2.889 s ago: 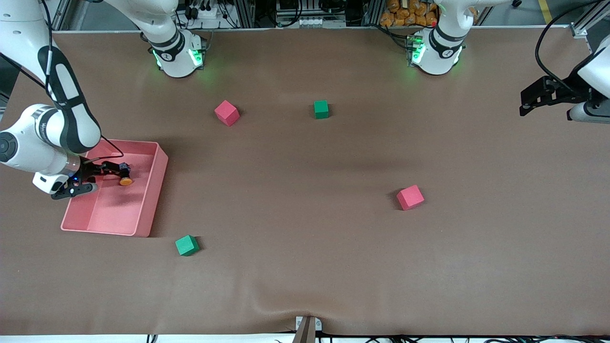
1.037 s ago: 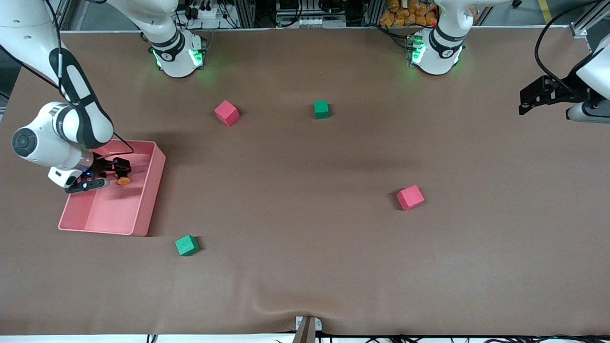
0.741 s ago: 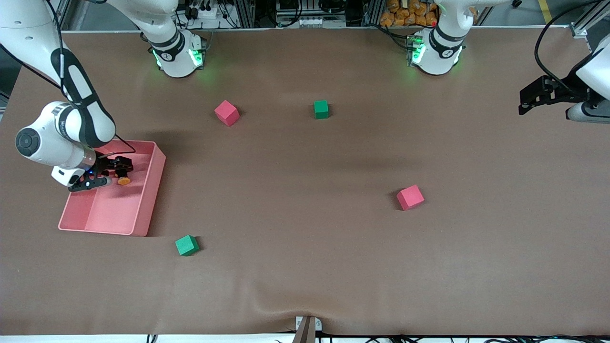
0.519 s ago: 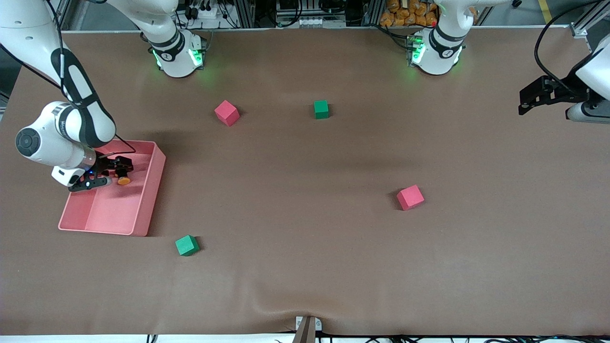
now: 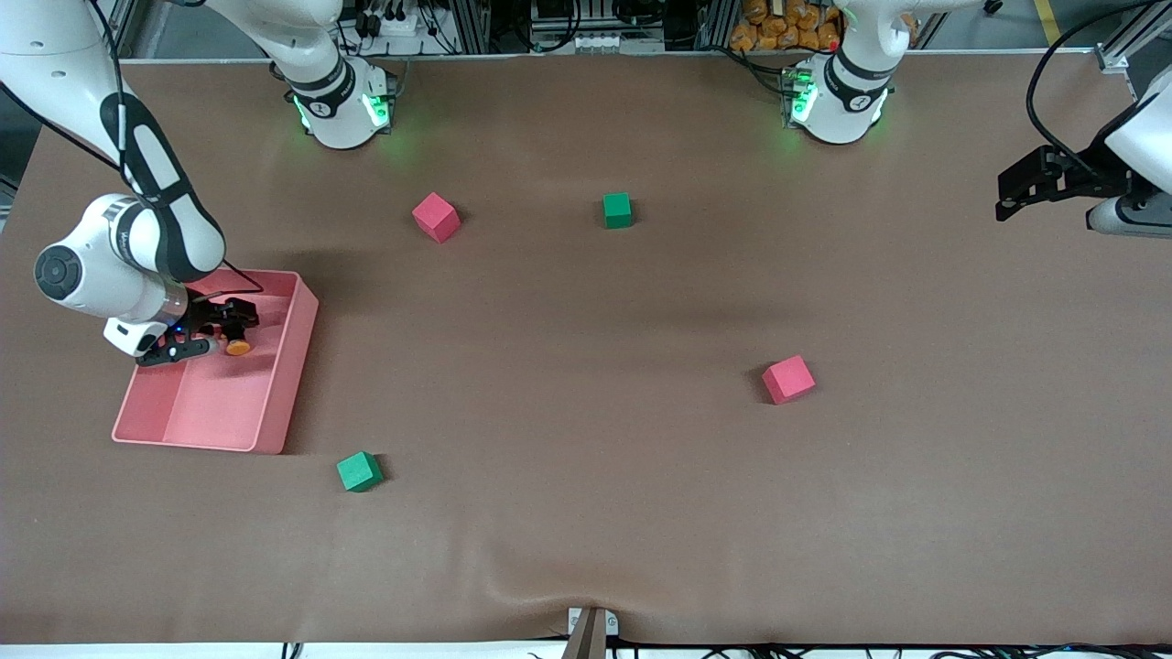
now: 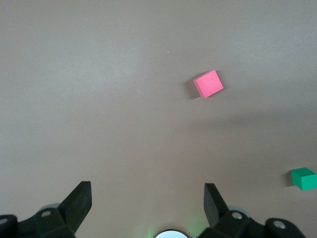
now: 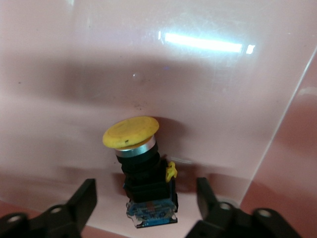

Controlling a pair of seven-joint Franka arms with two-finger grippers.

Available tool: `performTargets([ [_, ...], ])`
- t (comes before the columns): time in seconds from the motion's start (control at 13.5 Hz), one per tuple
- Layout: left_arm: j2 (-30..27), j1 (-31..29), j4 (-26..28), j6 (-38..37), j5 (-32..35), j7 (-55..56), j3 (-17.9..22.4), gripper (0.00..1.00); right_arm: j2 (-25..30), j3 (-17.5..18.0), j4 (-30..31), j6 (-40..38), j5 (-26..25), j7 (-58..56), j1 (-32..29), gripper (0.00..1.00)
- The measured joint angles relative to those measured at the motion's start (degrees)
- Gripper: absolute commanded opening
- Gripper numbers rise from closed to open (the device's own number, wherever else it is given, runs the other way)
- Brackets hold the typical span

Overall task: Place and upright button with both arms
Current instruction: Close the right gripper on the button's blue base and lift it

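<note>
Right wrist view puts us between the jaws of the right gripper (image 7: 146, 198). They stand open, one on each side of the button (image 7: 143, 173), and we see a gap on both sides of its black body. The button lies on its side on the floor of the pink tray (image 5: 291, 366), with its orange cap pointing away from the wrist. It is not lifted.

From the front view, the right gripper (image 5: 220, 331) is down inside the tray. The button (image 5: 238, 345) is in the half of the tray farther from the front camera, with its cap turned toward six o'clock. The tray sits at about nine o'clock on the table (image 5: 586, 513), at the right arm's end.

The left gripper (image 6: 146, 198) has its jaws spread wide and holds nothing. The left arm waits, and its gripper (image 5: 1030, 188) hangs over the table at about two o'clock, at the left arm's end.

Farther out, four cubes rest on the table, well apart from each other. One red cube (image 5: 435, 217) is at eleven o'clock and one green cube (image 5: 617, 210) at twelve. The second red cube (image 5: 787, 379) is at four o'clock, and the second green cube (image 5: 359, 471) is at eight, just past the tray's near corner.
</note>
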State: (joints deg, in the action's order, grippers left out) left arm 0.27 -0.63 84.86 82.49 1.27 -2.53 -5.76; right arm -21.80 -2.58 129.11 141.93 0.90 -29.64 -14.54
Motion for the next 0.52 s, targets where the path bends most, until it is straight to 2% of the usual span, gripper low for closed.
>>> performTargets([
  [0.07,0.0,0.0,0.0,0.0,0.0,0.0,0.0,1.0,0.0,0.0,0.1,0.0,0.0,0.0,0.0,0.21],
  [0.3,0.0,0.0,0.0,0.0,0.0,0.0,0.0,1.0,0.0,0.0,0.4,0.0,0.0,0.0,0.0,0.16],
  [0.52,0.0,0.0,0.0,0.0,0.0,0.0,0.0,1.0,0.0,0.0,0.4,0.0,0.0,0.0,0.0,0.16],
])
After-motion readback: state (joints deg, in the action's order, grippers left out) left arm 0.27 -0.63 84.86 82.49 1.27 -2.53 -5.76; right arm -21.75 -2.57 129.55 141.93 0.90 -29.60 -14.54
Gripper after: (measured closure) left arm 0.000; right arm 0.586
